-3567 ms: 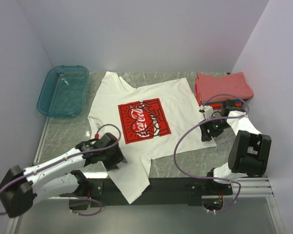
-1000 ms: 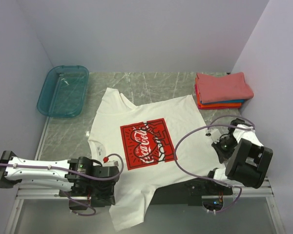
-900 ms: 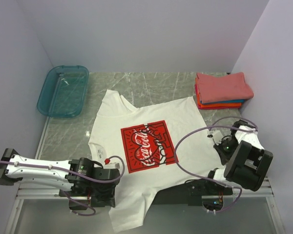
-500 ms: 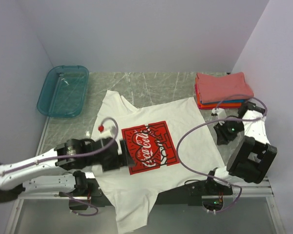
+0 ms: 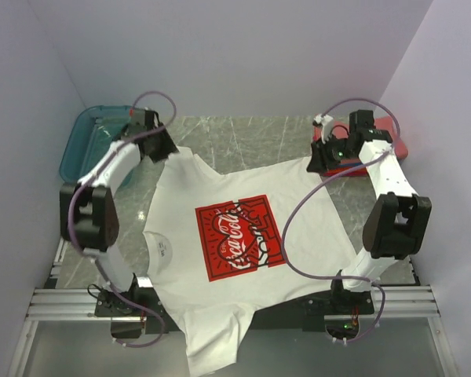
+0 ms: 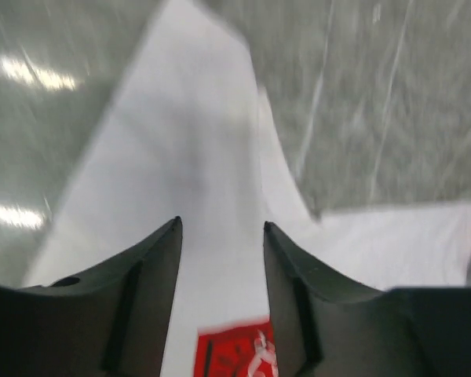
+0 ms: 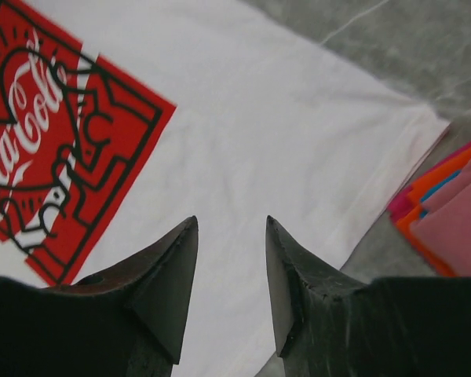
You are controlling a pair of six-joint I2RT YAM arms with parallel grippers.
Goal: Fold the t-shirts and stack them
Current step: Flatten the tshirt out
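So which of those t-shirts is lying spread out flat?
The white short-sleeved tee with the red Coca-Cola print, spread open in the middle. The coral-red, orange and blue tees sit folded in a stack at the far right.

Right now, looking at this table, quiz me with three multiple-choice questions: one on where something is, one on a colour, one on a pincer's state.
1. Where is the folded stack?
A) far right corner of the table
B) in the bin
C) at the near edge
2. What colour is the print on the tee?
A) blue
B) red
C) green
3. How is the right pincer?
A) shut on the tee
B) shut on the stack
C) open over the tee

Answers: 1 A, it lies just past the tee's far right corner. 2 B, a red square on the chest. 3 C, its jaws stand apart with nothing between them.
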